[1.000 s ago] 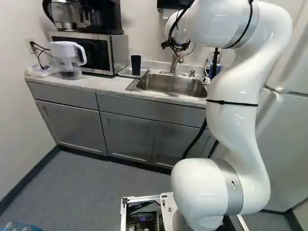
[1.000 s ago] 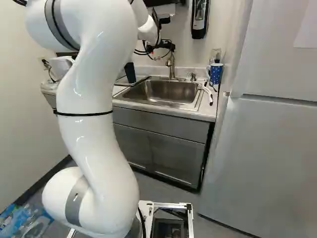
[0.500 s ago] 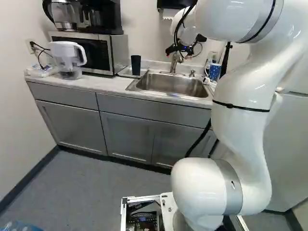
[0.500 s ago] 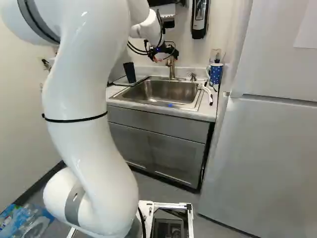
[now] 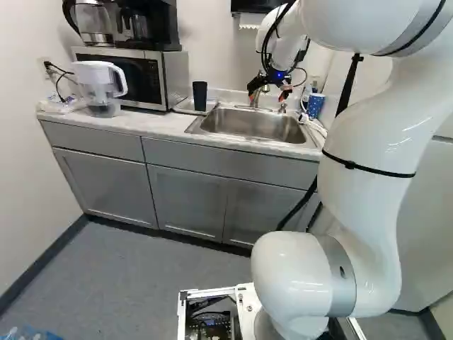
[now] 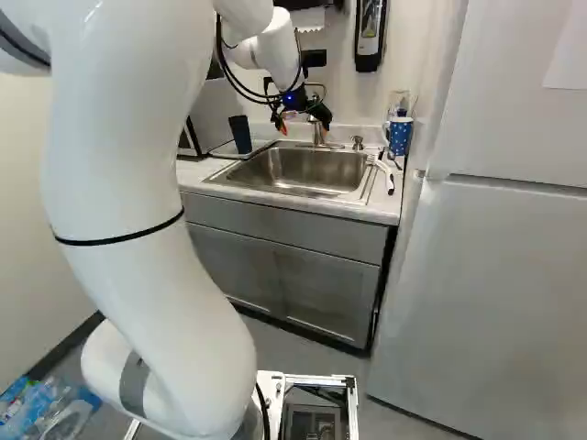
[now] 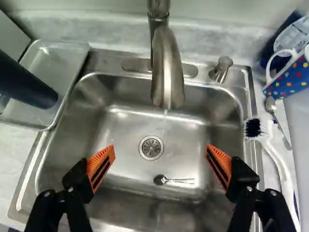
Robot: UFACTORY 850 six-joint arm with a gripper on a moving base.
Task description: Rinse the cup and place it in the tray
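On the left, a black cup (image 7: 29,84) stands in a metal tray (image 7: 54,65). Over the steel sink (image 7: 128,128) hangs the claw (image 5: 268,95), fingers spread apart. On the right are a white brush (image 7: 280,162) and blue dotted mug (image 7: 289,81).

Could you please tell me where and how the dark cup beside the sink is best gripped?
Probably mid-body, with the open gripper coming in level from the side facing the sink. The dark cup stands upright in the tray, tall and smooth with no handle showing, and the microwave crowds its other side.
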